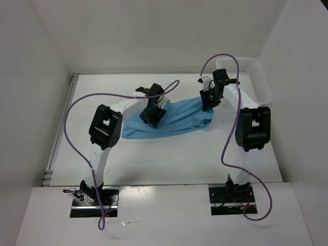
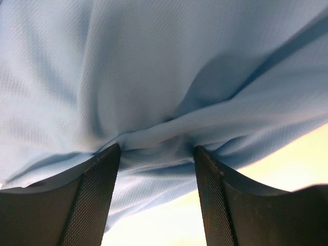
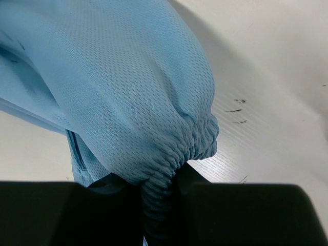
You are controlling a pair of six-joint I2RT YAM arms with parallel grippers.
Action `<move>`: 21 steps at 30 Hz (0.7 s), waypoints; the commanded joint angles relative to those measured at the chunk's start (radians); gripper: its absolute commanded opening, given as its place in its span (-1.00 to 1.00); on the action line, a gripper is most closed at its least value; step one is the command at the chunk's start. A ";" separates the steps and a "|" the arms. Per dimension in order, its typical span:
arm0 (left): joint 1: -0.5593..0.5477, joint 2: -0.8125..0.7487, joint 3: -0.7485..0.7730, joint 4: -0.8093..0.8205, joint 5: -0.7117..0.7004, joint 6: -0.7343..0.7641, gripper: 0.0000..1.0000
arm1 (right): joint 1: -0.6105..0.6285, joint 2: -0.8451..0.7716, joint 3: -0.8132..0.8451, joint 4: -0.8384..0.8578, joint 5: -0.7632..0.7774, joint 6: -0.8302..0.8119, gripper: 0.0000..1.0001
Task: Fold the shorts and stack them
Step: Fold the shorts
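The light blue shorts [image 1: 177,119] lie crumpled across the middle of the table, stretched from left to right. My left gripper [image 1: 152,117] is down on their left part. In the left wrist view its jaws stand wide apart, the gripper [image 2: 156,148] is open, and the fabric [image 2: 164,77] bunches against the tips of the fingers [image 2: 97,195]. My right gripper [image 1: 207,104] is at the shorts' right end. In the right wrist view that gripper [image 3: 159,182] is shut on the gathered elastic waistband [image 3: 189,141], which is lifted a little off the table.
A white mesh basket [image 1: 256,77] stands at the back right of the table, just beyond the right arm. White walls close in the table on three sides. Purple cables loop above both arms.
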 commanded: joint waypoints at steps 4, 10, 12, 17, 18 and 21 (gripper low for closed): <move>0.034 -0.107 -0.086 -0.028 -0.013 0.004 0.35 | 0.003 -0.035 0.012 -0.012 -0.014 -0.035 -0.99; 0.085 -0.171 -0.064 -0.053 0.001 0.004 0.41 | 0.003 -0.044 0.066 -0.066 0.006 -0.065 -0.99; 0.140 -0.162 -0.040 -0.024 -0.026 0.004 0.43 | 0.003 -0.044 0.086 -0.094 0.030 -0.065 -0.99; 0.255 -0.110 -0.040 0.009 0.002 0.004 0.43 | -0.006 0.009 0.202 -0.270 0.056 -0.088 -0.99; 0.264 -0.095 -0.040 0.009 0.027 0.004 0.43 | -0.025 0.026 0.254 -0.303 0.056 -0.088 -0.99; 0.264 -0.055 -0.022 0.019 0.067 0.004 0.48 | -0.059 0.095 0.359 -0.414 0.065 -0.088 -0.99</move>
